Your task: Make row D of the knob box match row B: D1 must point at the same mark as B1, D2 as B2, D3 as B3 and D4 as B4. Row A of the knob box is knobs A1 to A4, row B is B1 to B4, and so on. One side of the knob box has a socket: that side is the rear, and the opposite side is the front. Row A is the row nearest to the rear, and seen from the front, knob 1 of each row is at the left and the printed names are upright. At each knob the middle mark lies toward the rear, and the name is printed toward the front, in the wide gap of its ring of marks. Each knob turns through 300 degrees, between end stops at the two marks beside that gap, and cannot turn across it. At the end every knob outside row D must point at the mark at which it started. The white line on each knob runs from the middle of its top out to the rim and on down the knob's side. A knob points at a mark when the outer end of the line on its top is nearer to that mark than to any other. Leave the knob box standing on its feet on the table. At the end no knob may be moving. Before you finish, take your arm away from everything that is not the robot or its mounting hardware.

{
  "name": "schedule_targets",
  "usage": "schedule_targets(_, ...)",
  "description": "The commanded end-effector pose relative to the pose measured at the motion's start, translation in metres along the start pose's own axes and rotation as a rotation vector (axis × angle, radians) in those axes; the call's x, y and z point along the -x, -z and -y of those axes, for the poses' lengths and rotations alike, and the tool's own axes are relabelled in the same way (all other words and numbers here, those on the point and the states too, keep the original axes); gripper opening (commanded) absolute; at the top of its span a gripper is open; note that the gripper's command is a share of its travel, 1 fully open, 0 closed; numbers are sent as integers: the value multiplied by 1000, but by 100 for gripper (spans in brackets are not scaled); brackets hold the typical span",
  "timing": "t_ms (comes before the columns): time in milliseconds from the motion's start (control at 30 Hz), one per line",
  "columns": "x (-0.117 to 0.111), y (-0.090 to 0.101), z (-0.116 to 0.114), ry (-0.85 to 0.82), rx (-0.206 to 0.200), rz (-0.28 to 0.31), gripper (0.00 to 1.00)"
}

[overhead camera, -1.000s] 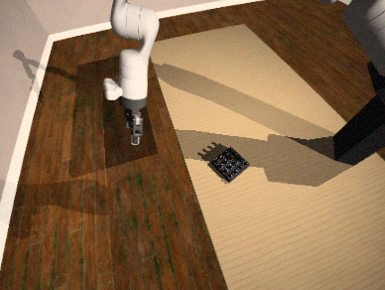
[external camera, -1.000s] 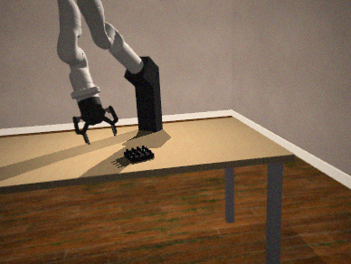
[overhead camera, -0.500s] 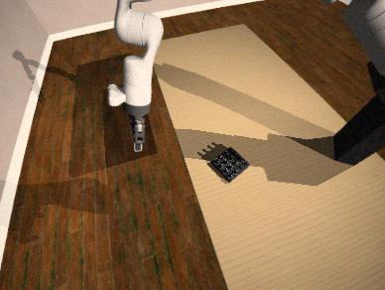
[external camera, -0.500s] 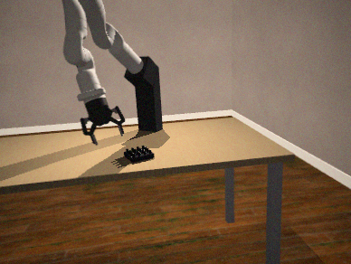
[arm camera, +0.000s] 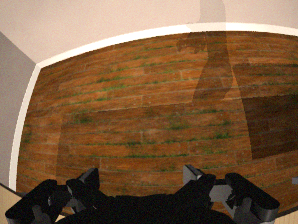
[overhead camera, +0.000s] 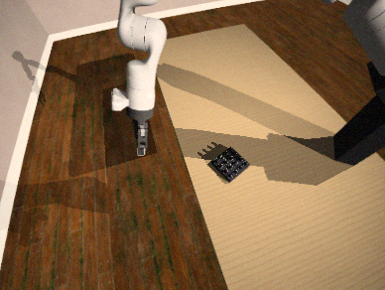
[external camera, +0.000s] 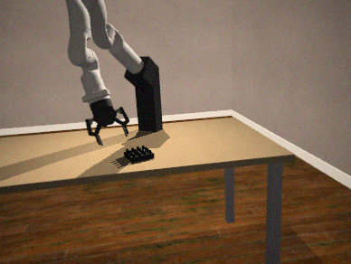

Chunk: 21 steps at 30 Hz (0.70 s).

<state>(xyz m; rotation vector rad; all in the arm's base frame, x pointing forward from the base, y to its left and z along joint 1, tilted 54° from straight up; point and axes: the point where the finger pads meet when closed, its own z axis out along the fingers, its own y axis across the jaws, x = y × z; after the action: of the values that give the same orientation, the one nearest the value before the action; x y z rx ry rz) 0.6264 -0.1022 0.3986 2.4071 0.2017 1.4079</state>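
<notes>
The knob box (overhead camera: 229, 164) (external camera: 138, 156) is a small black box with rows of dark knobs. It stands on the tan table (overhead camera: 278, 228) (external camera: 203, 145) near its left edge. The knob lines and printed names are too small to read. My gripper (overhead camera: 141, 147) (external camera: 109, 128) is open and empty. It hangs in the air out past the table's edge, to the left of the box and well apart from it. In the wrist view my fingers frame only the wooden floor and the wall; the box is out of that view.
The arm's black base column (external camera: 148, 92) (overhead camera: 358, 134) stands on the table behind the box. The wooden floor (overhead camera: 99, 223) lies far below the table's left edge. A white skirting board (arm camera: 160, 35) runs along the wall.
</notes>
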Motion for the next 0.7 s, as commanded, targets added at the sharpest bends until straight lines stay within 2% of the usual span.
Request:
schedule_targets(0,3,-2,5,-16,-2,3,100)
schedule_targets(33,7,-5,11,-41,-4,8,100)
schedule_targets(267,7,-5,11,-41,-4,8,100)
schedule_targets(333,15,-9,22,-83,-6,16,100)
schedule_targets(567,15,-9,22,-83,-6,16,100)
schedule_targets(667,23,-14,32,-125,-7,25,100)
